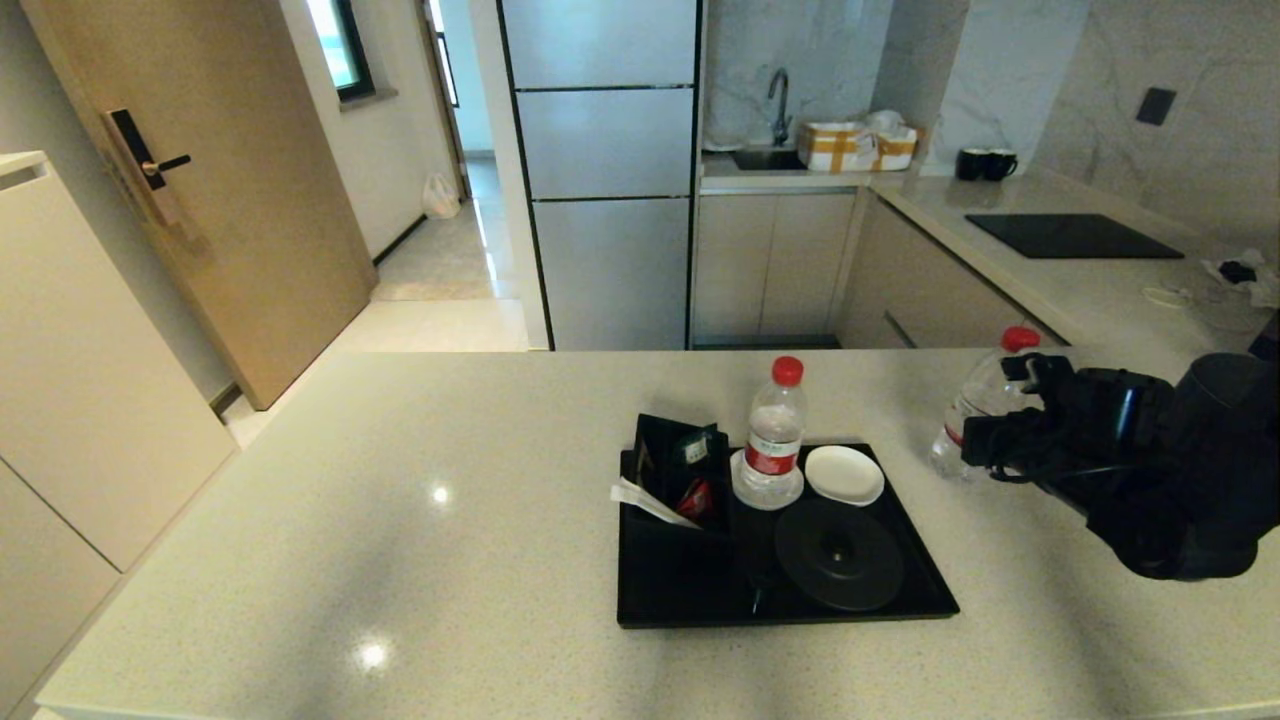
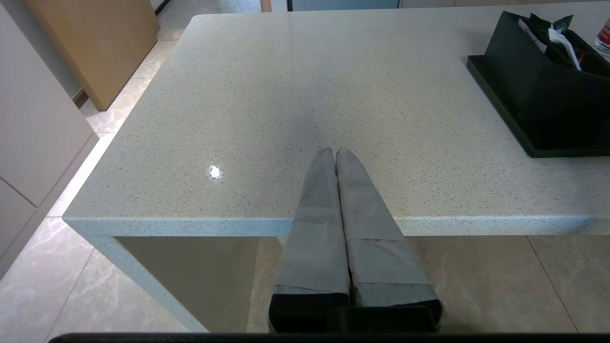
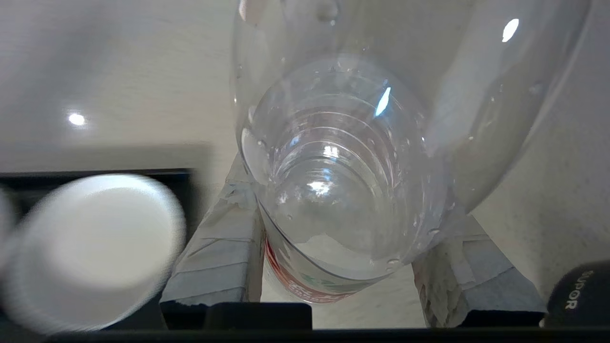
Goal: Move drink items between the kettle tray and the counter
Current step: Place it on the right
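- Fingers of the right gripper (image 3: 333,267) pinch a small clear plastic water bottle with red cap and red label (image 1: 975,410), one grey pad (image 3: 224,252) on each side of its body, beside the flat black rectangular tray (image 1: 690,590).
- Held bottle: likely light, thin-walled and slippery; grip best kept at the labelled waist.
- Second matching bottle (image 1: 773,435) stands on a white coaster on the tray, well apart from these fingers.
- Left gripper (image 2: 335,155): fingers pressed together, idle over the speckled beige stone bench (image 1: 400,520).
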Motion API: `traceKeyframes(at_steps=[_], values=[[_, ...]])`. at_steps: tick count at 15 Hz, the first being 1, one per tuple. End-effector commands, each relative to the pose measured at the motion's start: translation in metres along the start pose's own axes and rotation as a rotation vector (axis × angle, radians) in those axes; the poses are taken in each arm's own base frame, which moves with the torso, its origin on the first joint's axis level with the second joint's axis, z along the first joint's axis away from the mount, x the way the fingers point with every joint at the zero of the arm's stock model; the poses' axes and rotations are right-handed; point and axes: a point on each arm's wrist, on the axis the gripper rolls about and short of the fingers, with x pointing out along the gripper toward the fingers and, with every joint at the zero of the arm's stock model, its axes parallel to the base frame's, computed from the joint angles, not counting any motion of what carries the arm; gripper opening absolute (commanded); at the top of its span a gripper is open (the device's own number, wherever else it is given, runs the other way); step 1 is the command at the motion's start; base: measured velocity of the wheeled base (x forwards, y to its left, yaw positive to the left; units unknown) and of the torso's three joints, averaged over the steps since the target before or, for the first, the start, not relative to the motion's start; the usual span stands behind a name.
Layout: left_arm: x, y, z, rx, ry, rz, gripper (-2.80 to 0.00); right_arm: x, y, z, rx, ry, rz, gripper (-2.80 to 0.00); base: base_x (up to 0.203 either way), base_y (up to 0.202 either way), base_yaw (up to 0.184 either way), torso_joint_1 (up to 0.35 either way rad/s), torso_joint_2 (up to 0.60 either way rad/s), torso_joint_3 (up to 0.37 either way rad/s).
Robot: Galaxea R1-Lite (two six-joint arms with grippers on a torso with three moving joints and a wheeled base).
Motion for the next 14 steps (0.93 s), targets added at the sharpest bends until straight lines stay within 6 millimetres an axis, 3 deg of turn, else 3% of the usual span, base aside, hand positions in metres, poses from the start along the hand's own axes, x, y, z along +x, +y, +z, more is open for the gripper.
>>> traceKeyframes(at_steps=[1,12,13,14], values=[[0.000,0.000,0.000,0.000,0.000,0.001,-2.80,0.012,-0.002,-0.015,0.001,0.032,-0.008,-2.80,0.000,0.000,0.000,0.000,0.00,0.000],[0.000,0.000,0.000,0.000,0.000,0.001,-2.80,0.017,-0.002,-0.027,-0.004,0.068,-0.035,-2.80,0.000,0.000,0.000,0.000,0.00,0.000],[0.000,0.000,0.000,0.000,0.000,0.002,-2.80,0.017,-0.002,-0.027,-0.004,0.070,-0.036,-1.76,0.000,0.000,0.000,0.000,0.00,0.000],[0.000,0.000,0.000,0.000,0.002,0.001,-2.80,0.017,-0.002,-0.024,-0.003,0.063,-0.037,0.00,0.000,0.000,0.000,0.000,0.00,0.000]])
